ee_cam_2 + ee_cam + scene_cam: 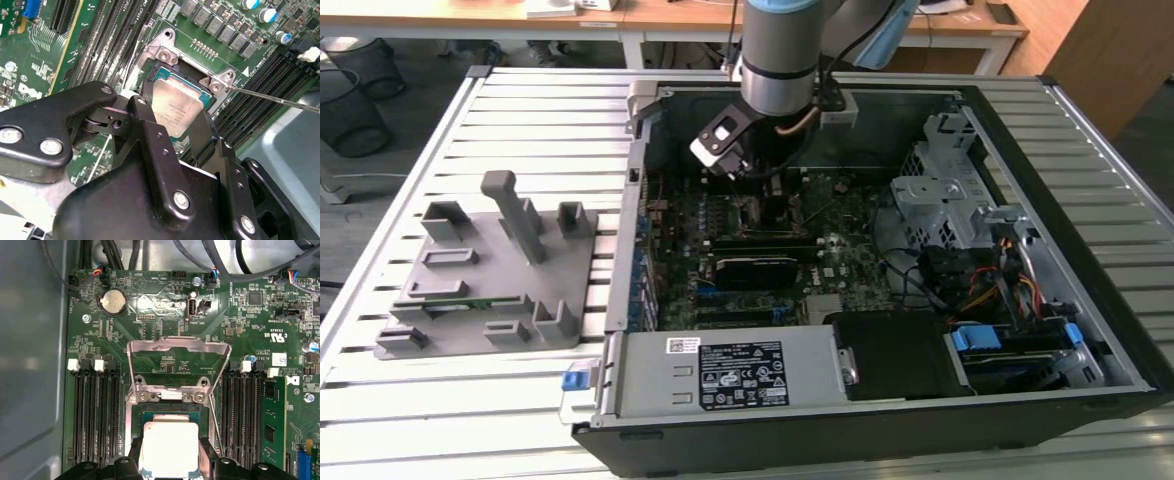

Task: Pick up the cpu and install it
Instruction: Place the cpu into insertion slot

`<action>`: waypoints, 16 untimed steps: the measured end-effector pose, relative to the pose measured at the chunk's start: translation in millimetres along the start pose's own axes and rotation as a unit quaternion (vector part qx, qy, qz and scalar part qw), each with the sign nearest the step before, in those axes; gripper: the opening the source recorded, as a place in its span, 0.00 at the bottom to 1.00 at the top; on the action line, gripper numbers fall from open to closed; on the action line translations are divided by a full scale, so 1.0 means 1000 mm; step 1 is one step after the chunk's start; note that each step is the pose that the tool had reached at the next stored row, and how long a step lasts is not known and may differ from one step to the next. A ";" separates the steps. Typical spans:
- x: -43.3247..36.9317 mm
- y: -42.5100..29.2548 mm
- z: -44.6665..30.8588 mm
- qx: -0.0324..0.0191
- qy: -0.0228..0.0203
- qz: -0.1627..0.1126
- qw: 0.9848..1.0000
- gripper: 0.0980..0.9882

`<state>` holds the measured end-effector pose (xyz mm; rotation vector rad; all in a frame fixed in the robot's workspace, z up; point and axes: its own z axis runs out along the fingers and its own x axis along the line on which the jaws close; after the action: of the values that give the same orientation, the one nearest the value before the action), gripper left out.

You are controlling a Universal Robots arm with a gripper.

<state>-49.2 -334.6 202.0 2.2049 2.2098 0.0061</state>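
Observation:
The cpu (176, 107), a flat square chip with a silver-grey top, sits squarely over the open socket (170, 410) on the green motherboard. My gripper (172, 111) is shut on it, one black finger (145, 125) against each of two opposite edges. In the first wrist view the cpu (167, 449) hangs between the fingers (207, 457) just below the raised metal load plate (177, 347). In the exterior view the gripper (767, 185) reaches down into the open computer case (1067, 330) at its far side. Whether the chip rests in the socket or hovers just above it, I cannot tell.
A thin socket lever (280, 99) sticks out beside the socket. Memory slots (95, 415) flank it on both sides. A black block (750, 268) lies mid-board, a power supply (727, 375) near the front, and a drive cage with cables (961, 230) at the exterior view's right. A grey fixture tray (494, 270) stands outside the case.

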 end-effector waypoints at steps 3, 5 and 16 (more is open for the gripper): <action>0.0000 0.0005 0.0014 0.000 0.000 0.007 1.000 0.48; 0.0000 0.0009 0.0023 0.000 0.000 0.008 1.000 0.48; 0.0001 0.0011 0.0063 0.000 0.000 0.001 1.000 0.48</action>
<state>-48.0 -334.6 195.8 2.2072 2.2075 0.0063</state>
